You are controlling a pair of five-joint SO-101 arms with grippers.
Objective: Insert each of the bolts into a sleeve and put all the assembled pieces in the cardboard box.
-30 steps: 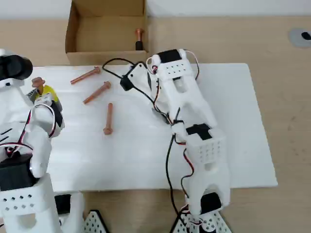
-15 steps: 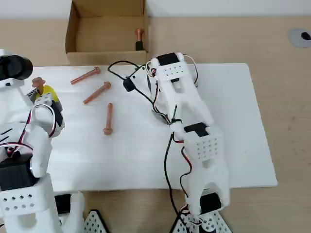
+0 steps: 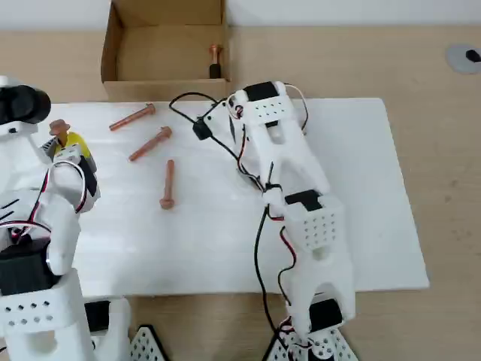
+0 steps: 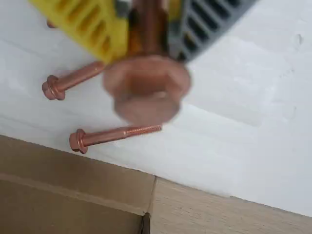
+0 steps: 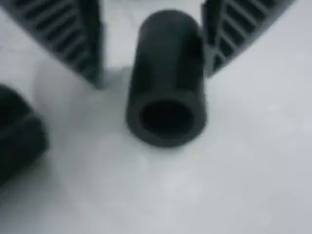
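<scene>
1. My left pincer [image 4: 146, 41] grips a bolt [image 4: 146, 90] by its shank, head outward, over the left edge of the sheet [image 3: 361, 188].
2. Three loose bolts [image 3: 150, 143] lie apart on the sheet.
3. The box [image 3: 113, 53] beyond the sheet holds one assembled piece [image 3: 215, 62] against its right wall.
4. My right pincer [image 5: 153, 73] stands wide, straddling a sleeve [image 5: 165, 58] lying on the sheet; a second sleeve [image 5: 19, 131] lies near it.

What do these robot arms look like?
The left arm and right arm are blocky white plastic with perforated panels and black and red cables. The left gripper has one yellow ribbed finger, one grey; the right gripper's are dark grey.
</scene>
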